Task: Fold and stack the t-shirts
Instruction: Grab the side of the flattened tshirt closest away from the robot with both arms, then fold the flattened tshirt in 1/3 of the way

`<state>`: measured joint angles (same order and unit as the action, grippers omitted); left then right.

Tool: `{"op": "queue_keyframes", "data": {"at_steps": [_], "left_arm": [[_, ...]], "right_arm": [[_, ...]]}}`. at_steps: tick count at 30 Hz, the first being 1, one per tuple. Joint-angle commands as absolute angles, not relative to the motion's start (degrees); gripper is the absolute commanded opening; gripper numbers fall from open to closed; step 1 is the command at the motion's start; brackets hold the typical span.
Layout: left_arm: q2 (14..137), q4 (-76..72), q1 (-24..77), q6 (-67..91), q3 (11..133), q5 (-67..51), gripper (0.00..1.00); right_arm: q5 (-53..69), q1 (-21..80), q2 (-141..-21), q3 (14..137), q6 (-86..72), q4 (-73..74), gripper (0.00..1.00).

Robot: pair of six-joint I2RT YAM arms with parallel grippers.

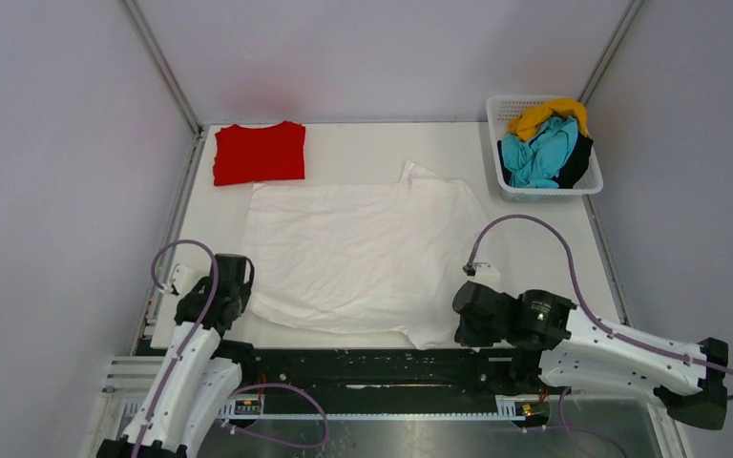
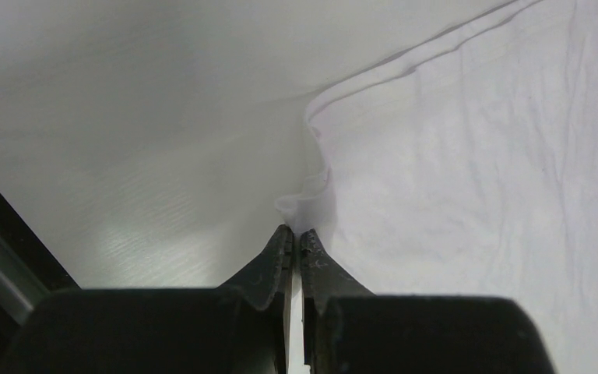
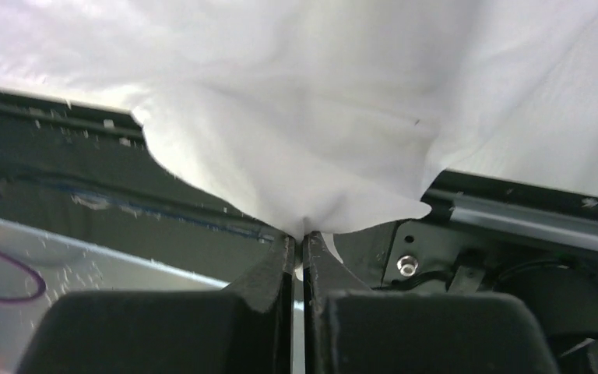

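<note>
The white t-shirt [image 1: 358, 253] lies spread flat mid-table, its near hem at the front edge. The left gripper [image 2: 296, 235] is pressed together on a small pucker of the near-left hem. The right gripper [image 3: 298, 238] pinches the near-right corner. The cloth looks thin, light and limp, likely to sag and wrinkle when lifted, so the hem corners seem the soundest holds.

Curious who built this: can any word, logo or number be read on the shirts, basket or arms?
None can be read.
The white t-shirt and the red t-shirt are plain, with no print.
The white lattice basket shows no label.
Any marks on the left arm and right arm are too small to tell.
</note>
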<state>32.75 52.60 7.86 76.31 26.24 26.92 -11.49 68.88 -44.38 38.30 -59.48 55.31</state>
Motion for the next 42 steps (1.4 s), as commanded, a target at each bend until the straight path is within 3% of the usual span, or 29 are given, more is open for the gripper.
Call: {"op": "queue_keyframes", "data": {"at_steps": [1,21,25,27,28,29,30,31,33,37,42], "left_arm": [[39.77,46.22,7.73,75.53,30.87,26.73,0.00],[78.73,37.71,5.83,73.23,51.56,29.50,0.00],[89.20,38.46,4.60,71.65,59.49,28.92,0.12],[94.70,38.23,3.56,69.08,63.38,27.05,0.22],[96.50,38.57,2.99,67.98,65.54,26.07,0.37],[97.83,38.82,2.38,66.59,67.31,24.89,0.63],[98.61,39.55,1.77,65.72,68.87,23.66,0.92],[98.47,39.95,1.36,65.20,69.70,23.00,0.98],[96.37,39.26,1.16,63.82,69.01,22.51,0.99],[88.90,34.13,1.19,59.85,61.82,18.22,0.99],[82.24,24.59,1.16,53.06,53.63,5.21,0.99]], "right_arm": [[-17.19,62.85,-45.23,43.62,-51.58,56.80,0.00],[-4.22,32.55,-70.45,54.97,-29.83,39.61,0.00],[-3.53,26.97,-80.49,59.98,-29.23,34.94,0.03],[-3.54,24.31,-86.61,64.78,-29.03,34.55,0.15],[-2.88,23.31,-89.62,67.18,-29.05,34.92,0.35],[-2.22,22.66,-91.95,69.49,-28.89,35.19,0.55],[-2.25,22.34,-93.46,71.34,-28.61,35.76,0.64],[-2.27,22.35,-94.19,72.37,-28.28,36.03,0.70],[-2.21,22.32,-92.93,71.10,-28.38,34.59,0.76],[1.24,22.53,-85.94,62.14,-27.88,29.66,0.99],[12.43,25.58,-81.00,49.91,-28.35,19.27,0.99]]}}
